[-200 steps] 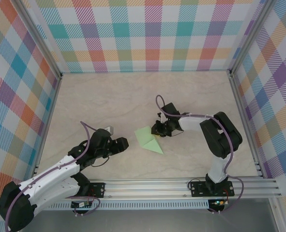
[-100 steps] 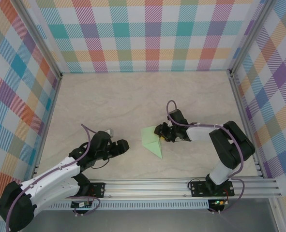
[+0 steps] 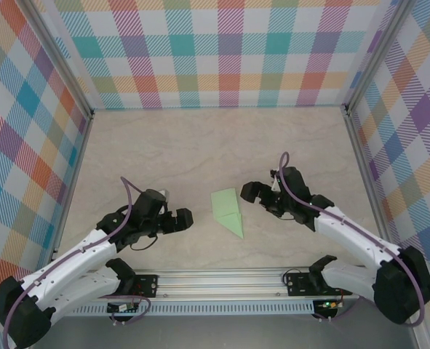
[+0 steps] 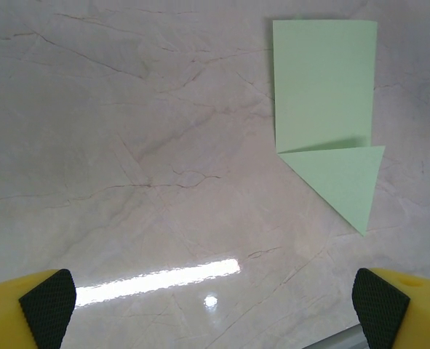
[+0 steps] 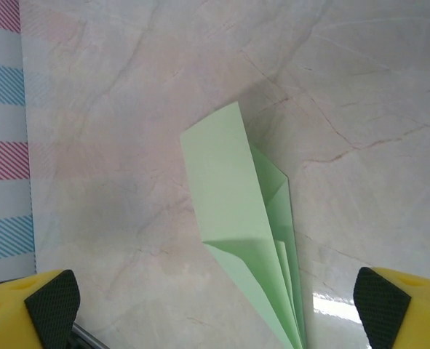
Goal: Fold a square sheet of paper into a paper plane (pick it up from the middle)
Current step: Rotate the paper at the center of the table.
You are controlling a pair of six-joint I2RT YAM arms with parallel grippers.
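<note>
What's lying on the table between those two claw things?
The folded green paper, flat on the marble-look table, lies between the left gripper and the right gripper. Both are open and clear of it. The top view shows this.

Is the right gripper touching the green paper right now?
Apart. In the right wrist view the right gripper is open, with bare table between each pad and the paper.
</note>
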